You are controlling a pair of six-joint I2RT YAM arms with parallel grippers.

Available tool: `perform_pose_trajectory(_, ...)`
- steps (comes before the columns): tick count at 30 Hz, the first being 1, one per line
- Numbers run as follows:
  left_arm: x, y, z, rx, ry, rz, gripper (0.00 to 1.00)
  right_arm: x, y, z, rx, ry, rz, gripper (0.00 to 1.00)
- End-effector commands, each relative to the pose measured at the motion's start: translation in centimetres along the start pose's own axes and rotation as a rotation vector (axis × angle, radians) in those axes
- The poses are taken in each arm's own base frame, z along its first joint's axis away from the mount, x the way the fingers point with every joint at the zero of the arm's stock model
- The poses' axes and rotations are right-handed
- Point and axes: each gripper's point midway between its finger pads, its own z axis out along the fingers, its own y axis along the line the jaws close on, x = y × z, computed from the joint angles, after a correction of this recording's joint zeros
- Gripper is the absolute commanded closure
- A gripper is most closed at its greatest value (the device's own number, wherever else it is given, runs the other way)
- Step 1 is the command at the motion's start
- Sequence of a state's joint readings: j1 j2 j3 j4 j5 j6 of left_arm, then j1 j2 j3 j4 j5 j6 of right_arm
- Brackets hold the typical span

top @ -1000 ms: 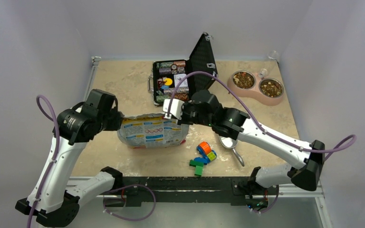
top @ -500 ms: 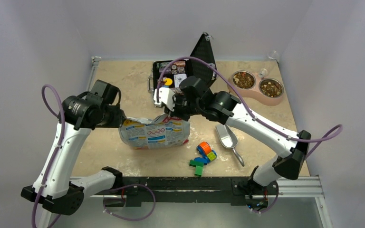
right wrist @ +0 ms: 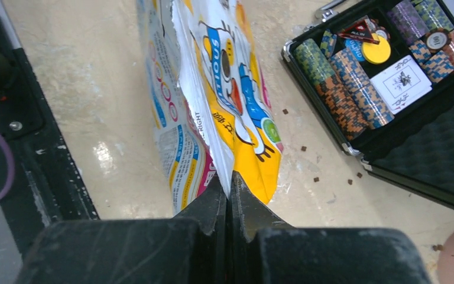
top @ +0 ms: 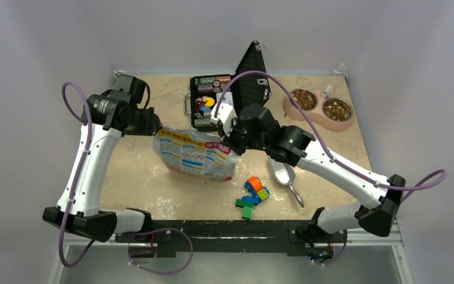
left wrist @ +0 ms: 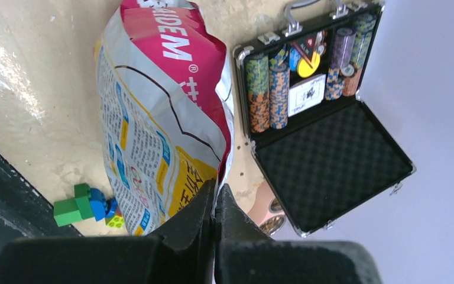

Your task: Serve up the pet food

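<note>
The pet food bag [top: 194, 155], printed white, yellow and pink, hangs between both grippers over the table's middle. My left gripper [top: 153, 126] is shut on the bag's left edge; in the left wrist view the gripper [left wrist: 214, 190] pinches the bag [left wrist: 153, 106]. My right gripper [top: 229, 144] is shut on the right edge; in the right wrist view the gripper [right wrist: 230, 177] pinches the bag [right wrist: 213, 89]. Pet food fills both cups of the pink double bowl [top: 319, 115] at the far right. A few stray pellets [right wrist: 302, 148] lie on the table.
An open black poker-chip case [top: 213, 100] stands just behind the bag, also seen in the wrist views [left wrist: 331, 160] [right wrist: 390, 71]. A metal scoop [top: 282, 173] lies right of the bag. Toy blocks lie in front.
The left gripper has moved farther back and the right gripper has turned almost in place. The bag between them has turned, its left end now farther back.
</note>
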State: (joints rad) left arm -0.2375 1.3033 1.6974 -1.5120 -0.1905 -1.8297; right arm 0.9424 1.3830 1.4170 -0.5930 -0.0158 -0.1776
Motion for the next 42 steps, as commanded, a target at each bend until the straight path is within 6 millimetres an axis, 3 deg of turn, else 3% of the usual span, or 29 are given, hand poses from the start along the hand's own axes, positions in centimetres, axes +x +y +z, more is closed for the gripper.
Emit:
perform_pose_trajectory(1, -5.4, -2.1, -0.1, 0.081, -0.194, -0.045, 1.00, 5.4, -1.6, -4.5, 0.091, 0.153, 0.078, 1.00)
perform_pose_trajectory(7, -4.1, -2.0, -0.7, 0.069, -0.120, -0.025, 1.00, 3.5, 0.1, -3.8, -0.023, 0.178, 0.058, 0.97)
perform_pose_trajectory(11, -3.0, -0.9, -0.5, 0.040, -0.052, -0.043, 1.00, 0.1, 2.1, -1.7, -0.104, 0.143, -0.033, 0.52)
perform_pose_trajectory(13, -2.8, -0.7, -0.5, 0.045, -0.038, -0.041, 1.00, -2.2, 2.9, -0.6, -0.130, 0.083, -0.076, 0.35)
perform_pose_trajectory(17, -2.9, -0.5, -0.8, 0.047, -0.046, -0.025, 1.00, -6.3, 4.2, 1.9, -0.184, 0.023, -0.125, 0.28)
perform_pose_trajectory(21, -2.6, -0.3, -0.9, 0.036, -0.026, -0.037, 1.00, -8.7, 5.1, 4.9, -0.190, -0.008, -0.191, 0.24)
perform_pose_trajectory(24, -2.5, -0.2, -0.9, 0.026, -0.018, -0.055, 1.00, -9.6, 4.9, 6.7, -0.172, -0.002, -0.215, 0.24)
perform_pose_trajectory(27, -2.5, -0.3, -1.1, 0.028, -0.015, -0.084, 1.00, -9.2, 4.5, 8.1, -0.111, 0.017, -0.263, 0.25)
perform_pose_trajectory(30, -2.8, -0.7, -1.3, 0.035, -0.032, -0.099, 1.00, -9.0, 3.2, 8.7, 0.019, 0.036, -0.338, 0.32)
perform_pose_trajectory(31, -3.1, -0.8, -1.4, 0.035, -0.046, -0.102, 1.00, -9.1, 2.6, 8.5, 0.072, 0.042, -0.353, 0.40)
perform_pose_trajectory(32, -3.4, -1.0, -1.5, 0.040, -0.062, -0.096, 1.00, -9.2, 2.1, 8.1, 0.108, 0.048, -0.362, 0.56)
perform_pose_trajectory(33, -3.7, -1.2, -1.5, 0.044, -0.083, -0.084, 1.00, -9.2, 1.5, 7.6, 0.141, 0.054, -0.365, 0.75)
perform_pose_trajectory(34, -4.1, -1.4, -1.7, 0.045, -0.104, -0.078, 1.00, -9.1, 1.0, 7.0, 0.163, 0.062, -0.371, 1.00)
perform_pose_trajectory(37, -4.9, -1.4, -1.9, 0.041, -0.147, -0.048, 1.00, -8.7, 1.8, 5.6, 0.086, 0.058, -0.352, 1.00)
perform_pose_trajectory(39, -4.1, -1.3, -1.8, 0.043, -0.107, -0.023, 1.00, -8.7, 3.3, 5.4, 0.001, 0.041, -0.335, 1.00)
perform_pose_trajectory(40, -3.6, -1.2, -1.7, 0.043, -0.079, -0.010, 0.98, -8.7, 3.7, 5.5, -0.023, 0.040, -0.327, 1.00)
perform_pose_trajectory(42, -2.2, -0.4, -1.4, 0.029, -0.004, 0.000, 0.84, -9.0, 4.3, 5.8, -0.046, 0.034, -0.302, 1.00)
